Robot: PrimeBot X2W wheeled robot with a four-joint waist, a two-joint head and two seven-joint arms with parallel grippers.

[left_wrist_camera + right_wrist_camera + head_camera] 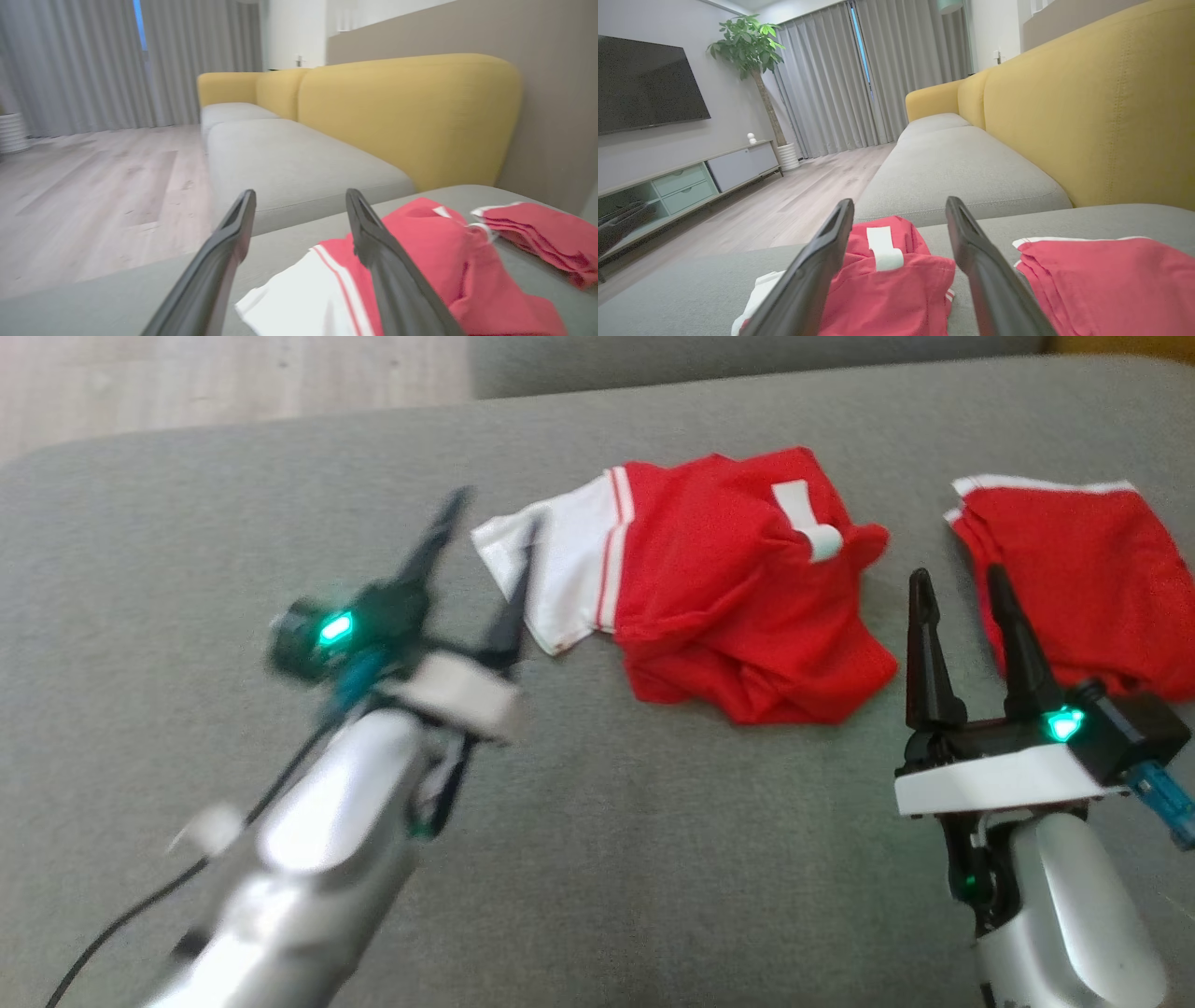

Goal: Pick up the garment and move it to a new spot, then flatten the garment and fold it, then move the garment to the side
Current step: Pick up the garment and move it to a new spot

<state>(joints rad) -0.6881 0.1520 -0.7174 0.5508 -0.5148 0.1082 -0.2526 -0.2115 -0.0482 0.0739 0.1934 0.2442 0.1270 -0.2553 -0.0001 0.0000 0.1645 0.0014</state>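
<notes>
The garment (738, 597) is a crumpled red shirt with a white sleeve, lying in a heap on the grey cushion (607, 859). My left gripper (495, 518) hovers open at the sleeve's left edge, blurred, with nothing between its fingers. In the left wrist view the left gripper (300, 196) is spread wide above the garment (420, 247), whose white sleeve shows below, between the two fingers. My right gripper (960, 575) stands open just right of the heap, holding nothing. The right wrist view has the right gripper (899, 203) open over the garment (896, 289).
A second red garment (1074, 579), neatly folded with white trim, lies at the cushion's right, close to my right gripper; it also appears as the folded red garment (1101, 275). A yellow sofa back (411, 116) rises behind. Wooden floor (224, 378) lies beyond the cushion's far edge.
</notes>
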